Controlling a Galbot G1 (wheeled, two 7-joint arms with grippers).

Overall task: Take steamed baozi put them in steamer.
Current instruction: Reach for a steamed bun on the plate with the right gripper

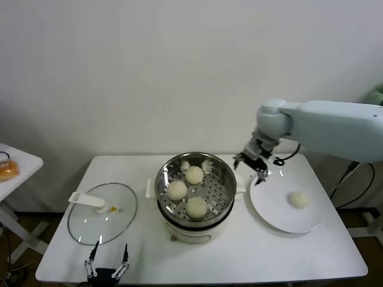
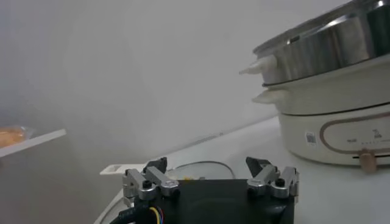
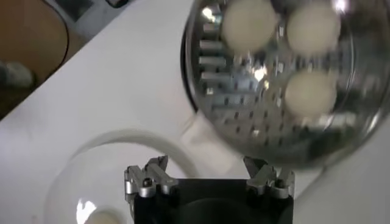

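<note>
Left gripper point(image 1: 108, 261) idles spread at table point(image 1: 311, 254) front, nr lid point(image 1: 102, 213). Right gripper point(image 1: 254, 166) spread, empty, btwn steamer point(image 1: 224, 170) w/ 3 baozi point(image 1: 196, 207) & plate point(image 1: 272, 209) w/ 1.

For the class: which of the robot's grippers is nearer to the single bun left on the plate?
Right. The right gripper hangs open over the plate's near rim, close to the bun. The left gripper sits at the table's front edge, beyond the steamer.

Cream-white baozi point(image 1: 177, 190), shiny steel steamer point(image 1: 222, 173)

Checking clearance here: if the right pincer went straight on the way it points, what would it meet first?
Likely the white plate's near rim beside the steamer; the open right pincer points down there, empty. Depth is uncertain.
</note>
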